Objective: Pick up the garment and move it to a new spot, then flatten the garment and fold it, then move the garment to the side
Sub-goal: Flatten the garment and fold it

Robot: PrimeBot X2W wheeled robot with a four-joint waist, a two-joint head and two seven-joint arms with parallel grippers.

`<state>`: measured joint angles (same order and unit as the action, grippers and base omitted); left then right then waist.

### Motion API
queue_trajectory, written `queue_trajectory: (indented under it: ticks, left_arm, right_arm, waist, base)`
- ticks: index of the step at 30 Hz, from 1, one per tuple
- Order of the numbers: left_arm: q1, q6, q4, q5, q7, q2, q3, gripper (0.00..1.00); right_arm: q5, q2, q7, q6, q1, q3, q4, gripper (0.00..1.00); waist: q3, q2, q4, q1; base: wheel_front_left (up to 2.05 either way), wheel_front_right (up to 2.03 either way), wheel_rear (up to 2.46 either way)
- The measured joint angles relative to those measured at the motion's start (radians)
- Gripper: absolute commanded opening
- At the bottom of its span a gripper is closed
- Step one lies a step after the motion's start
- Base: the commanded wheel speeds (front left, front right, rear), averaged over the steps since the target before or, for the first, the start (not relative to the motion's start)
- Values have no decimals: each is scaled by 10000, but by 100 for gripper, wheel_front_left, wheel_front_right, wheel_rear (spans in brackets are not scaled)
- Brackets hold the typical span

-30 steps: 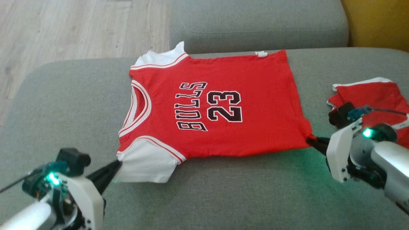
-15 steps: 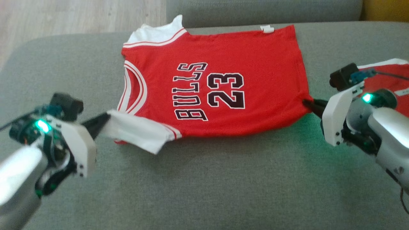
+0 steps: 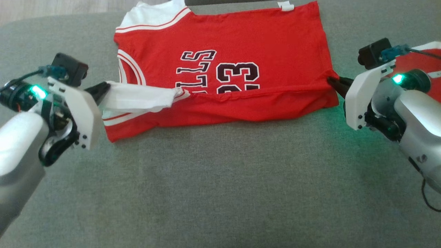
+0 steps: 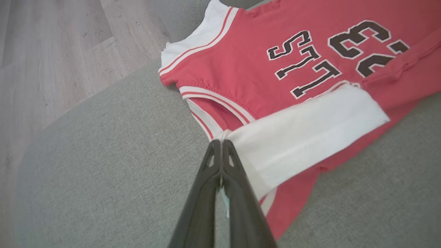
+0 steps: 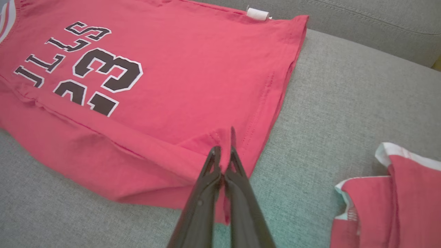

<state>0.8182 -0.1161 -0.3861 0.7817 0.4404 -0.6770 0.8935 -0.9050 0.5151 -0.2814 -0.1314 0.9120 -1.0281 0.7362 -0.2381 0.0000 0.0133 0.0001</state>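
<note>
**benchwatcher:** Left gripper [image 3: 103,90] [image 4: 220,143]: long dark fingers squeezed together, pinching the edge of a sleeve. Right gripper [image 3: 332,82] [image 5: 224,151]: same deal, fingers closed tight on a pinch of red cloth at the hem corner. Both have hold of the same shirt.

**foldfan:** ok, and what's around them?

**benchwatcher:** Biggest first. A wide grey woven-fabric sofa cushion [image 3: 220,179] runs underneath and out to every side of both grippers. Past the left gripper's outer side, beyond the cushion edge, is a pale wood-plank floor [image 4: 51,51]. Stretched between the two grippers is the red fabric jersey with white sleeves and black "BULLS 23" print [image 3: 241,41] [image 4: 241,62] [image 5: 193,62]. Most of it lies flat on the cushion ahead of the fingertips. The long edge nearest the grippers is raised and turned over, hiding the lower part of the print.

**foldfan:** smaller stuff?

**benchwatcher:** A second crumpled red-and-white garment [image 3: 423,60] [image 5: 410,199] sits on the cushion off the right gripper's outer side, apart from the jersey. The soft white sleeve [image 3: 137,98] [image 4: 303,131] starts right at the left fingertips and drapes across the jersey's front. A small white label [image 3: 285,5] [image 5: 257,13] sticks out at the far hem corner, well ahead of the right gripper.
</note>
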Motion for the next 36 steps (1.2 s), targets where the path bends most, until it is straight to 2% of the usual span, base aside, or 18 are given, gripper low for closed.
queue_trajectory:
  ticks: [7,8,9,10,13,16,19,21,22,24,28,32,36]
  left_arm:
    - [817,-84,-1083,-267,-46,414,357,0]
    - [932,-84,-1264,-351,-228,516,362,8]
    - [1048,-67,-1450,-422,-483,640,343,99]
    - [1152,-17,-1639,-468,-823,788,268,100]
    - [1504,483,-2159,-583,-2362,1367,-240,100]
    - [1760,1141,-2658,-389,-4312,2050,-1174,100]
    - [1768,1396,-3014,-148,-6023,2447,-1793,100]
    - [1625,1480,-3076,-146,-6665,2633,-2013,100]
    - [1317,1615,-2874,-209,-6895,2796,-2257,100]
    - [837,1772,-2337,-652,-6926,2861,-2449,100]
    - [-660,2475,-303,-1628,-6972,3227,-3860,100]
    - [-2633,2750,984,-2539,-6980,3678,-4650,100]
    - [-4394,2754,1538,-3045,-6978,4297,-5221,100]
  right_arm:
    - [88,-115,190,0,334,-107,263,0]
    - [88,-150,272,0,407,-107,332,0]
    - [94,-194,466,0,473,-71,420,24]
    - [121,-249,669,0,552,-4,537,98]
    - [165,-468,1275,0,819,347,997,100]
    - [157,-681,2155,0,915,846,1338,100]
    - [17,-949,3214,0,911,1352,1521,100]
    - [-176,-1181,3804,0,876,1662,1492,100]
    - [-466,-1346,4429,0,732,2013,1319,100]
    - [-539,-1390,5014,0,546,2429,1244,100]
    - [-148,-1400,5296,0,-29,3979,874,100]
    - [1852,-1829,5344,0,-1317,6034,-543,100]
    - [3870,-3022,5367,0,-3598,8094,-2021,100]
  waist:
    - [-313,0,-65,0]
    - [-361,0,-69,0]
    - [-407,0,-74,0]
    - [-448,0,-81,0]
    - [-520,0,-112,1]
    - [-436,0,-110,0]
    - [-250,0,-108,0]
    - [-67,0,-104,-1]
    - [142,0,-88,-1]
    - [375,0,-62,-1]
    - [819,0,16,-3]
    - [1161,0,26,-4]
    - [1386,0,29,-3]
  base:
    - [0,0,0]
    - [0,0,0]
    - [0,0,0]
    - [0,0,0]
    - [0,0,0]
    - [0,0,0]
    - [0,0,0]
    - [0,0,0]
    - [0,0,0]
    - [0,0,0]
    - [0,0,0]
    - [0,0,0]
    - [0,0,0]
